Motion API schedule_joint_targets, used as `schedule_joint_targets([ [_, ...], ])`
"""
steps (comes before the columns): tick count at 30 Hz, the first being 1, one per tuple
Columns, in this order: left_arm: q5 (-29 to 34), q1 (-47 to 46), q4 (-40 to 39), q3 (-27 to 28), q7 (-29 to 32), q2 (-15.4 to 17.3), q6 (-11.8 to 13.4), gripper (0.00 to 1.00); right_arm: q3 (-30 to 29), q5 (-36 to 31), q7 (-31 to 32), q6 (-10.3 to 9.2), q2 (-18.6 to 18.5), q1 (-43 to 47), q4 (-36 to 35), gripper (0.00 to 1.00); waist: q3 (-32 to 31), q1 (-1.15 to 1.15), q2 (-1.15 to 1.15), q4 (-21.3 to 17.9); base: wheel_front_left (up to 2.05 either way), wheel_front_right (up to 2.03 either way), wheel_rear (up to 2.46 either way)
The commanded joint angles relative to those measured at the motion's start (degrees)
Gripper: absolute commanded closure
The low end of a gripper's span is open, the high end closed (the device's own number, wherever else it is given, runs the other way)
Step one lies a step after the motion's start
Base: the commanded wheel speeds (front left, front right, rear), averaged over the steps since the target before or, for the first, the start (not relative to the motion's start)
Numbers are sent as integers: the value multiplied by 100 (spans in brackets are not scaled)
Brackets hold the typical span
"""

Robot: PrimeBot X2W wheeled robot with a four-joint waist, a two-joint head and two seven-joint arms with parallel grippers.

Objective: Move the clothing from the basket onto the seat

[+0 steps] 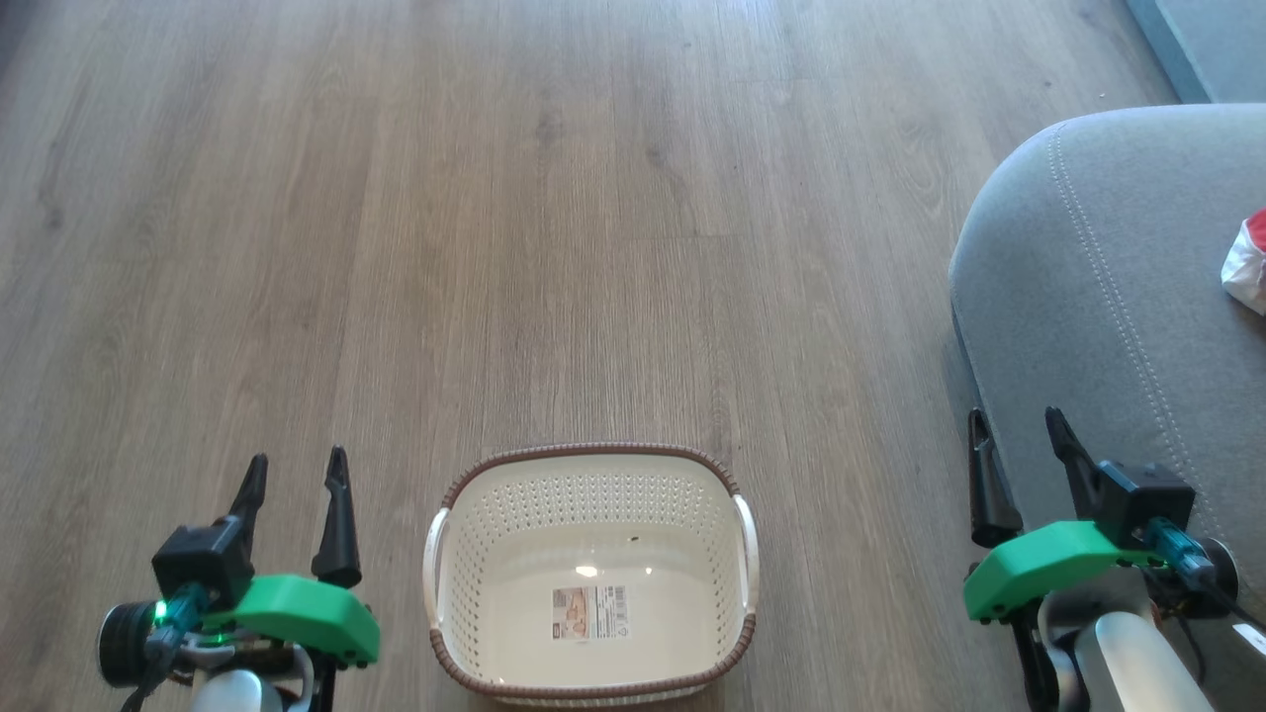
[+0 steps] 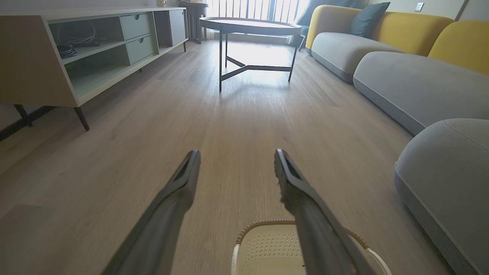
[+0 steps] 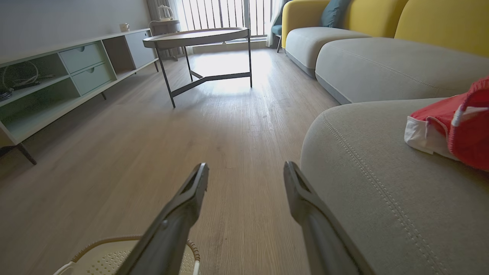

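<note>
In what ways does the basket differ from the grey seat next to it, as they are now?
The basket is cream plastic with holed walls and a brown rim; the seat is grey fabric with a stitched line. The basket is far smaller than the seat. The basket is empty, while the seat bears red and white clothing. Both have rounded shapes and stand on the wooden floor.

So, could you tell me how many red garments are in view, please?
1: a red-and-white fabric bundle on the rounded grey upholstered seat; a second may be hidden within it. The cream plastic basket holds none.
</note>
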Motion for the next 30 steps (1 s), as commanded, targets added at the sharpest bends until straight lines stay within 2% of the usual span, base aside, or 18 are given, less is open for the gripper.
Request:
schedule_joint_targets([
  [1,-40,-188,-190,151,-29,19,38,0,136,-58,-27,39,2,-58,-150,0,5,0,0,6,0,0,0],
  [13,-193,-166,-177,200,-29,19,34,0,164,-47,-27,39,8,-56,-141,0,-5,0,0,3,0,0,0],
  [14,-179,0,3,9,0,-1,24,100,26,0,0,0,0,0,8,100,-5,0,0,3,0,0,0],
  [18,-237,56,287,12,24,-10,20,100,31,48,15,-1,6,57,258,100,-5,0,0,4,0,0,0],
  [30,-1025,-4,242,73,236,-7,-21,100,-73,796,222,3,31,43,204,100,-8,0,0,14,0,0,0],
])
